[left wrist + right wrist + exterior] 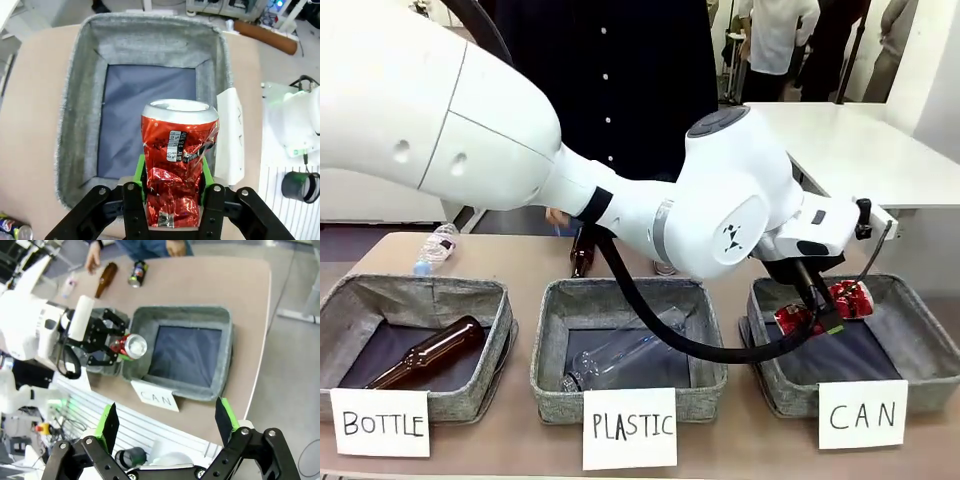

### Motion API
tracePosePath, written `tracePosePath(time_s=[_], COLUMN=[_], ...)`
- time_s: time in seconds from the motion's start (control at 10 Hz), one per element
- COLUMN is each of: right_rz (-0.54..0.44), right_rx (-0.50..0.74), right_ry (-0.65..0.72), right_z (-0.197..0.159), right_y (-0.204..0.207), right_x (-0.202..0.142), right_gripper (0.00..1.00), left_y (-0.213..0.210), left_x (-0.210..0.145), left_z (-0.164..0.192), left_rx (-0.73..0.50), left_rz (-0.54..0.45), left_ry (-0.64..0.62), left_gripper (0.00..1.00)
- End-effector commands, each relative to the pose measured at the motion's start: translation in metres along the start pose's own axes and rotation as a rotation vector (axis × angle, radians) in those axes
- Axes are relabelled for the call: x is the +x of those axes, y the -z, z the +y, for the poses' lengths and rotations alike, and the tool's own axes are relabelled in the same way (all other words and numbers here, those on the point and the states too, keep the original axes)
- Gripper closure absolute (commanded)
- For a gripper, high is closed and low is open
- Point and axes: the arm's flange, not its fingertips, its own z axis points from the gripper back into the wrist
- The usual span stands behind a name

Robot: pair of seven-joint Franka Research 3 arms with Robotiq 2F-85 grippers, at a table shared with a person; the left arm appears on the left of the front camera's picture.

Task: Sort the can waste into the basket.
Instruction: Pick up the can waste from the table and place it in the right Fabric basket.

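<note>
The left claw [173, 175] is squeezed tight on the red can [177, 150], which is all squashed and crinkly. The can hangs in the air over the inside of the CAN basket [75, 125]. It is inside the walls there, over the dark floor. To do this bit well, I think the arm should let go here, so the can drops in and does not bounce off the wall. The left arm [620, 205] reaches far across from the left, passing above the PLASTIC basket [555, 385], with its wrist bent down. The right claw [166, 422] is wide open with nothing in it, up high, looking down on the CAN basket. The other can [136, 272], the dark one, sits on the far side of the table [225, 285], near the person's hand [92, 260].
</note>
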Motion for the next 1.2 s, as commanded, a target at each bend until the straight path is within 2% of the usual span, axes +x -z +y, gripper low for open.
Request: tracePosePath(time_s=[0.0,0.1,0.2,0.6,0.8,0.9,1.1], right_rz=[-0.012,-0.012,-0.012,-0.012,-0.012,-0.012,-0.001], right_rx=[-0.004,-0.004,-0.004,-0.004,-0.004,-0.004,0.002], right_ry=[0.020,0.020,0.020,0.020,0.020,0.020,0.002], right_z=[0.001,0.001,0.001,0.001,0.001,0.001,0.000], right_y=[0.002,0.002,0.002,0.002,0.002,0.002,0.000], right_x=[0.002,0.002,0.002,0.002,0.002,0.002,0.000], right_gripper=[0.00,0.00,0.00,0.00,0.00,0.00,0.00], left_y=[-0.011,-0.010,-0.010,-0.018,-0.040,-0.067,-0.146], left_x=[0.007,0.008,0.011,0.013,0.001,-0.011,-0.049], left_z=[0.009,0.014,0.018,0.026,0.035,0.043,0.054], left_rx=[-0.014,-0.025,-0.027,-0.026,0.009,-0.002,-0.060], left_rz=[0.007,0.006,0.000,-0.027,0.001,0.082,0.251], left_ry=[-0.040,-0.057,-0.059,-0.077,-0.120,-0.179,-0.354], left_gripper=[0.55,0.12,0.00,0.00,0.00,0.00,0.00])
